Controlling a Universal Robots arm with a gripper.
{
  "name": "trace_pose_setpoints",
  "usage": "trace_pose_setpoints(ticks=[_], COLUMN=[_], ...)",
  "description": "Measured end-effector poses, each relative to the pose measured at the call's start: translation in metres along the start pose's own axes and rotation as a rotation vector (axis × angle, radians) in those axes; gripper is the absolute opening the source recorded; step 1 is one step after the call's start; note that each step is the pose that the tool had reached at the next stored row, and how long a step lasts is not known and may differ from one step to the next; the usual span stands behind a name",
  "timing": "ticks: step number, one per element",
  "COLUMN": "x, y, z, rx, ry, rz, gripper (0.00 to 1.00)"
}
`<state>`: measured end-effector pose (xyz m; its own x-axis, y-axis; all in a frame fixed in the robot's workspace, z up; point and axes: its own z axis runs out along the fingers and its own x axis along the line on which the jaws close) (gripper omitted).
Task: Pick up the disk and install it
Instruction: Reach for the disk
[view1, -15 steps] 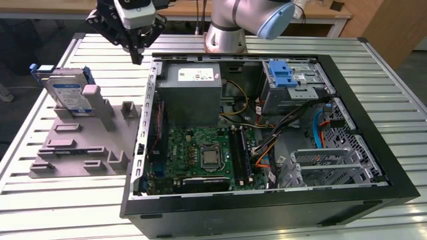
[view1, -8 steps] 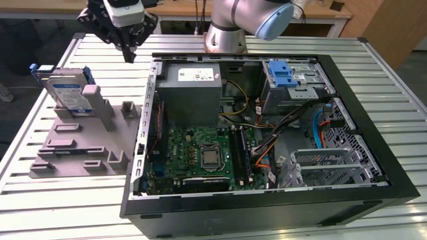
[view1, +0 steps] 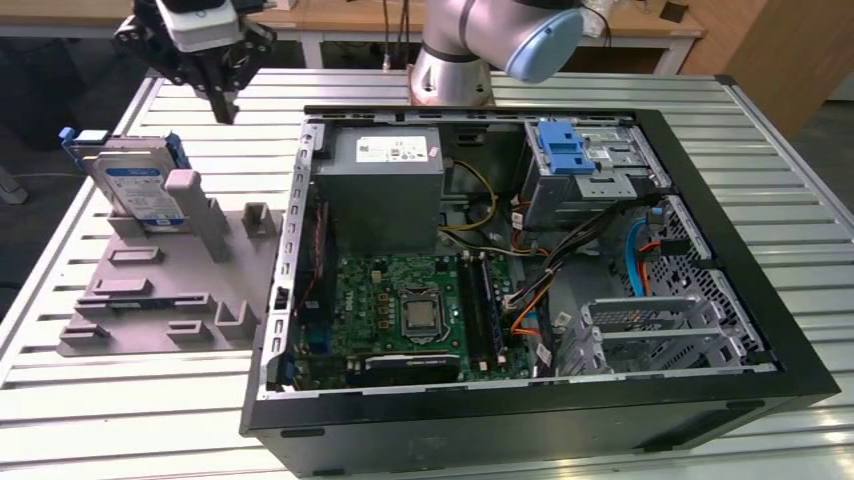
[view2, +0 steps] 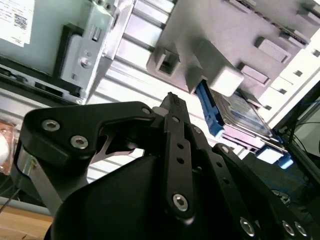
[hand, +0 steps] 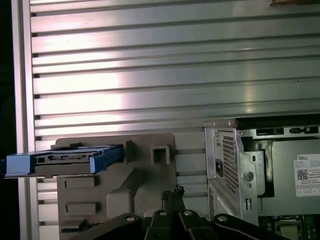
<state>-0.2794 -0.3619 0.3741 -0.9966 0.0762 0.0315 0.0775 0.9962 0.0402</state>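
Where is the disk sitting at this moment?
In the exterior view the disk stands on edge in the grey holder at the exterior view's left, beside the open computer case; the gripper hangs higher up nearby, not touching it.

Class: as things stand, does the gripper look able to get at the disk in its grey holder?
Probably yes. The disk stands on edge in the grey holder, top edge exposed; the gripper hangs above and beside it, nothing between them. Its shut jaws would need opening first.
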Motion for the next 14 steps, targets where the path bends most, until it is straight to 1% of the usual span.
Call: trace_pose_setpoints(ticks=[2, 7, 12, 14], x=[0.0094, 0.0319, 0.0546, 0.0636], y=[-0.0001, -0.0014, -0.003, -0.0032], z=[0.0008, 0.0026, 0.0042, 0.0048], rx=[-0.0001, -0.0007, -0.0013, -0.0014], ry=[-0.0024, -0.0114, -0.0163, -0.017], rz=[0.0, -0.001, -0.001, -0.001], gripper=[0.11, 0.11, 0.11, 0.11])
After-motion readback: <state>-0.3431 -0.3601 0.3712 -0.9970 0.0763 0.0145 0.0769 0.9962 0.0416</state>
